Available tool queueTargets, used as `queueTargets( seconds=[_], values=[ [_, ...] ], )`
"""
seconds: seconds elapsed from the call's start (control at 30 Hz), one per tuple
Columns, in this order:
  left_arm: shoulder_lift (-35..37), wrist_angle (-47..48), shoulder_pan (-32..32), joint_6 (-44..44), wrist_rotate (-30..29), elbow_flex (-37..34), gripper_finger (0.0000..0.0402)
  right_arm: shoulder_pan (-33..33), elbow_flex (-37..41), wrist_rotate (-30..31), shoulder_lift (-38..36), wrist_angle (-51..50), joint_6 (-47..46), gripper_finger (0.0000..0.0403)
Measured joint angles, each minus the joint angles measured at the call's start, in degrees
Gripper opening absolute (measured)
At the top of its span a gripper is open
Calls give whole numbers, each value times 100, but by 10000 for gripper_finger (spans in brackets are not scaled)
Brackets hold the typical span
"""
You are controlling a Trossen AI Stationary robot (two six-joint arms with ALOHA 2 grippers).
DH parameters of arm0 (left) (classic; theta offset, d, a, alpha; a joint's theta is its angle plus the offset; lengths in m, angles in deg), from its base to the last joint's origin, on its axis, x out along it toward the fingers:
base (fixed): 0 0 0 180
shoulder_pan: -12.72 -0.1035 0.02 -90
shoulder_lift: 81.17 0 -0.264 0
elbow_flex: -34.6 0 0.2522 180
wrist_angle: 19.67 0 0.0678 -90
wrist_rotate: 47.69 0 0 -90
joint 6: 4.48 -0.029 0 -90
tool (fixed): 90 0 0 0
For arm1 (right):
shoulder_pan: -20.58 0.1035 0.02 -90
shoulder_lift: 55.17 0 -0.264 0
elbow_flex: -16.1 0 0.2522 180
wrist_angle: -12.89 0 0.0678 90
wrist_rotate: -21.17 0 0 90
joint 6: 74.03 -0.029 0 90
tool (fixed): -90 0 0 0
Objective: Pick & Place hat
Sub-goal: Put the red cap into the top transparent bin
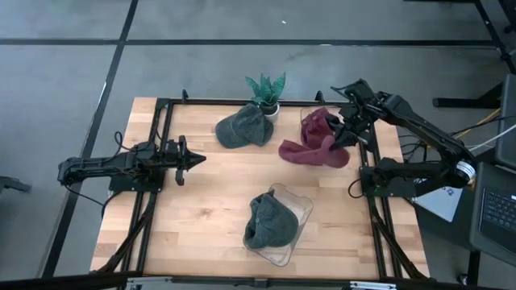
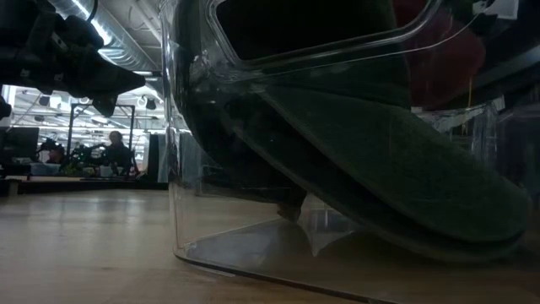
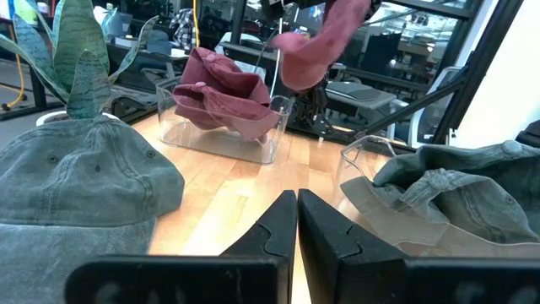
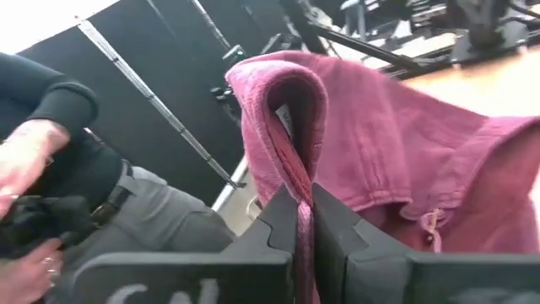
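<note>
A maroon hat [image 1: 313, 153] hangs from my right gripper [image 1: 343, 134], which is shut on it near the table's far right; it also shows in the left wrist view [image 3: 319, 44]. A second maroon hat [image 3: 221, 95] lies in a clear bin [image 3: 211, 139] at the far right. One grey-green hat [image 1: 244, 127] rests crown-up on the table by a potted plant [image 1: 266, 90]. Another grey-green hat [image 1: 271, 221] lies in a clear tray [image 1: 297, 208] near the front. My left gripper [image 1: 196, 159] is shut and hovers at the table's left. My right gripper pinches a folded edge of the maroon hat [image 4: 291, 181] between its two fingers [image 4: 333, 224], with only a thin pinch of cloth in the gap. The hat hangs slack below the gripper, and in the left wrist view its lower end [image 3: 297, 76] is clear of the table.
The wooden table [image 1: 210, 209] has a black frame rail [image 1: 242, 101] along its edges. A person [image 4: 51, 160] in a dark sleeve stands beyond the table in the right wrist view. Bare wood lies between my left gripper and the tray.
</note>
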Motion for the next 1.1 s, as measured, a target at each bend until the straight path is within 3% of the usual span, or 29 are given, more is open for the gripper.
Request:
queueTargets(
  seconds=[0.1, 0.4, 0.73, 1.1],
  values=[
    [0, 0, 2, 1, -1, 0, 13, -126, 47, 53, 0, 8, 100, 16],
    [0, 0, 0, 0, -1, 0, 8, -505, 441, 1380, 7, 215, 489, 16],
    [2, 2, -1, 2, 0, 0, 12, -994, 444, 2399, -30, 499, 701, 16],
    [0, 0, 2, 0, -2, 0, 12, -897, -142, 1642, -140, 714, -105, 16]
  ],
)
